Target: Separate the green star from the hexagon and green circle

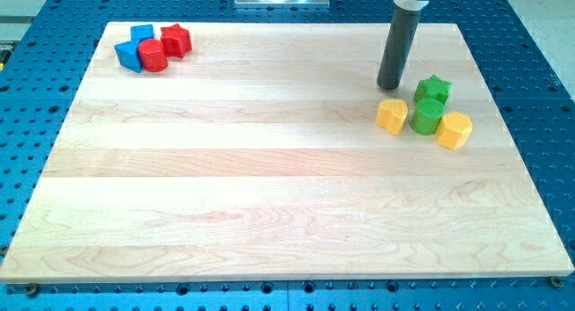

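Green star [433,88], five-pointed and upright, touches the green circle [427,116]; my tip [389,86], a jawless end effector, stands beside it.

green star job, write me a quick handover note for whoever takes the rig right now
My tip is down on the board, just to the view's left of the green star and above the yellow block at the cluster's left.
The green star still sits against the top of the green circle; the yellow hexagon is at the circle's lower right.
Done: tip is positioned beside the star. Nothing separated yet.
Left: push the star away from the cluster.
Red and blue blocks at the view's top left are not involved.
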